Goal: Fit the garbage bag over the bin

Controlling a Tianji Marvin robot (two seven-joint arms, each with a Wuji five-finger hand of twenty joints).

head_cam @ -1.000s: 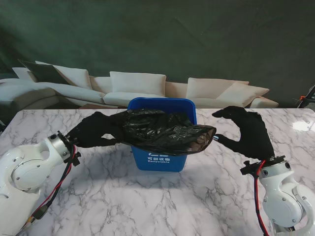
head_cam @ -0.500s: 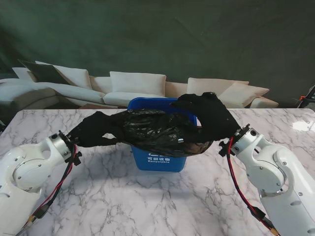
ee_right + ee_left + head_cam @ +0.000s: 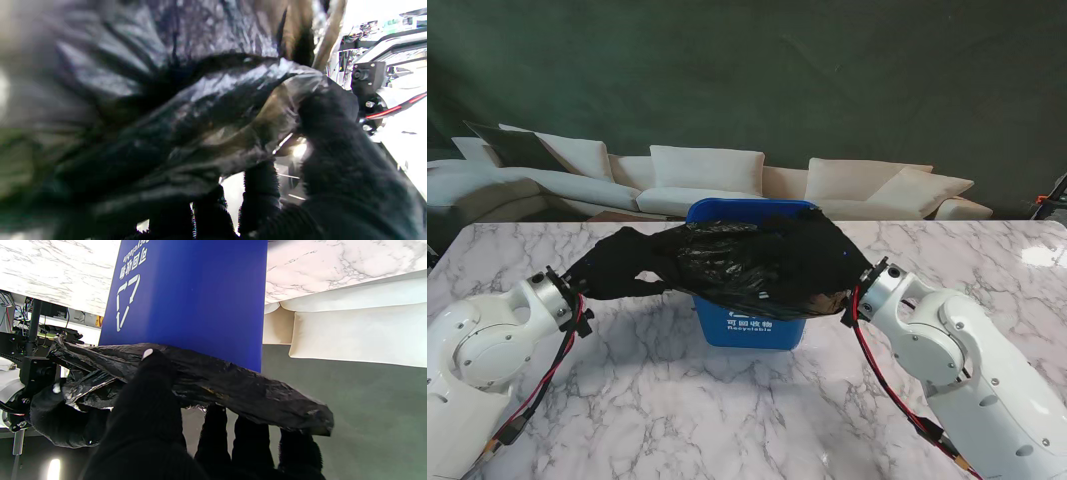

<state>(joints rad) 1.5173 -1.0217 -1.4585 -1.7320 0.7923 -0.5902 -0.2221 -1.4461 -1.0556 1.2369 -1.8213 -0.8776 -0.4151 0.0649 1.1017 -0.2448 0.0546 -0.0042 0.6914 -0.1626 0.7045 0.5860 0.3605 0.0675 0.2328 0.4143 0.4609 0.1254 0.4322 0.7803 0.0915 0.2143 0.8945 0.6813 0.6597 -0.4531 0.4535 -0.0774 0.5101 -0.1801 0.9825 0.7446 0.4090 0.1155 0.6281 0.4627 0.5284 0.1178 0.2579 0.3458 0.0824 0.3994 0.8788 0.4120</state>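
A white marble-patterned bench [image 3: 727,400] carries a blue rectangular plastic recycling bin [image 3: 749,328] near its middle, with a cream sofa [image 3: 707,175] against a dark green wall beyond. Draped across the bin's mouth is a crumpled black plastic garbage bag [image 3: 737,262], bunched over the near rim and sagging into the opening, while the far rim shows bare blue. The stand view takes in both black-gloved hands at once: the left hand [image 3: 617,268] at the bag's left edge, the right hand [image 3: 822,255] laid over its right side above the bin. The left wrist view alone reveals the bin's outer wall [image 3: 190,296] with its white recycling arrows, and the left hand [image 3: 150,426] pinching the bag's hem [image 3: 233,386], thumb on one face and fingers [image 3: 247,440] behind the other. The right wrist view, blurred in part, shows glossy bag film [image 3: 186,110] filling the frame and the right hand [image 3: 300,186] curled around a fold of it, thumb and fingers closing on the plastic.
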